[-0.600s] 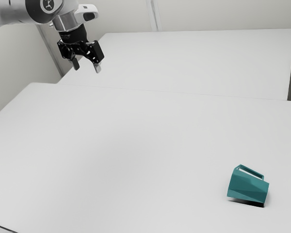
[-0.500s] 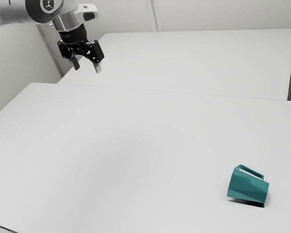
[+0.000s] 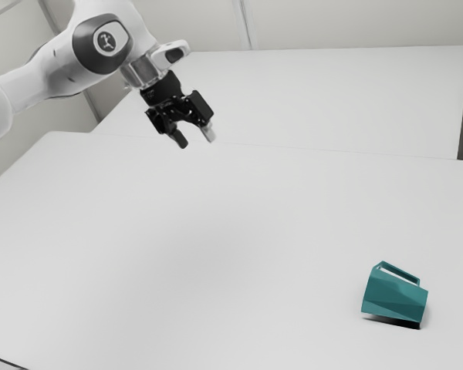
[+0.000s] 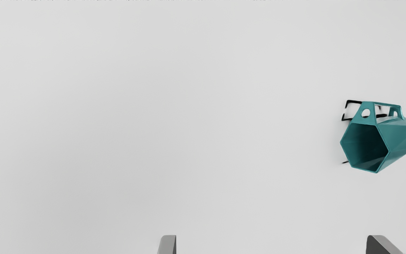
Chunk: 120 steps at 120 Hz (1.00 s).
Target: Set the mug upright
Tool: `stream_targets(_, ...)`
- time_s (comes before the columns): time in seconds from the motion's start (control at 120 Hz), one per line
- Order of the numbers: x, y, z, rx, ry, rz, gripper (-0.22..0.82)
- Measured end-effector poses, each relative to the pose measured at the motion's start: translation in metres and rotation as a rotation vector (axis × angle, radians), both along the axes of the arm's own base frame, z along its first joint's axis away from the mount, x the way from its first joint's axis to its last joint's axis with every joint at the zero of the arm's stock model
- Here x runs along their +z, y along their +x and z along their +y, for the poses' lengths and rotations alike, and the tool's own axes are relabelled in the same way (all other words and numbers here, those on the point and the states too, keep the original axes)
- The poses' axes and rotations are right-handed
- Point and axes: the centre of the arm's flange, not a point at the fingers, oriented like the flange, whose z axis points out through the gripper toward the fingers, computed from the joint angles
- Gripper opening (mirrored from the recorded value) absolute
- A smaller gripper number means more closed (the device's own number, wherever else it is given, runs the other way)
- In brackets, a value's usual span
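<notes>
Gripper (image 3: 196, 140) aloft — angled downward, spread wide

So the mug (image 3: 393, 299) is on its side on the table (image 3: 216, 262), toward the front at the exterior view's right. Gripper's (image 3: 197, 142) well apart from it, up toward that view's left.

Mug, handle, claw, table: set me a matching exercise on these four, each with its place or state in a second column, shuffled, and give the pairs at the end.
Things
1. mug
2. handle
3. claw
4. table

Place or state
A. open, raised in the air, holding nothing
B. pale and flat, bearing something teal
C. tipped over on its side, its six-sided mouth showing
D. joined to a teal wall, with a round hole through one leg

Pairs: 1-C, 2-D, 3-A, 4-B
</notes>
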Motion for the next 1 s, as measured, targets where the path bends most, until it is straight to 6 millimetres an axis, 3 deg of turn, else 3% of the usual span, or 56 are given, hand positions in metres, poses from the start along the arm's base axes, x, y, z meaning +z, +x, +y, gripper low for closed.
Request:
stream_targets(0.1, -0.028, 0.000, -0.010, -0.019, -0.137, -0.008, 0.59)
stream_targets(0.3, -0.061, -0.001, -0.037, -0.078, -0.320, -0.080, 0.59)
stream_targets(0.458, -0.095, -0.011, -0.069, -0.141, -0.418, -0.104, 0.58)
stream_targets(0.642, -0.141, -0.027, -0.082, -0.118, -0.545, -0.087, 0.58)
stream_targets(1.0, -0.195, -0.058, -0.136, -0.117, -0.649, 0.008, 0.56)
